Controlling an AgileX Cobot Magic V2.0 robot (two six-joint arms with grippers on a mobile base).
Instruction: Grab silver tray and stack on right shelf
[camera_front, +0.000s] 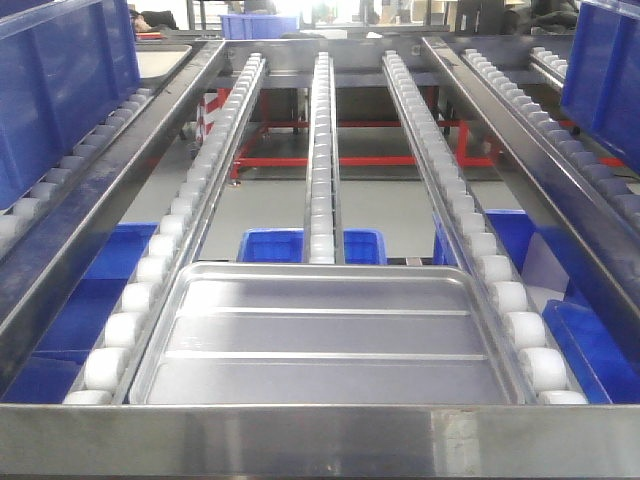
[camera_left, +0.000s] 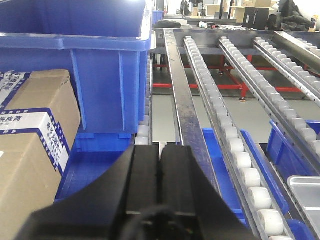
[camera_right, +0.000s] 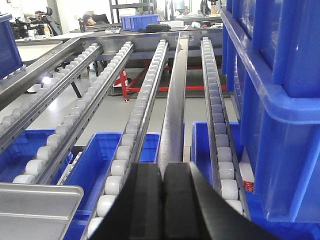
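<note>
Silver tray (camera_front: 325, 335), long axis crosswise on right shelf (camera_front: 320, 440) — left gripper (camera_left: 160, 152), right gripper (camera_right: 163, 170) closed, empty.

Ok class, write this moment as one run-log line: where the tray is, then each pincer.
silver tray: lying flat on right shelf, near end | left pincer: shut, empty | right pincer: shut, empty

- The right gripper (camera_right: 162, 172) is seen at the bottom edge, its two black fingers pressed together with nothing held between them.
- A corner of the silver tray (camera_right: 37, 212) is shown at lower left, lying between two white-roller rails of the right shelf (camera_right: 145, 95).
- Blue bins (camera_right: 102, 160) are seen beneath the rails.
- The right side is filled by stacked blue crates (camera_right: 280, 100).
</note>
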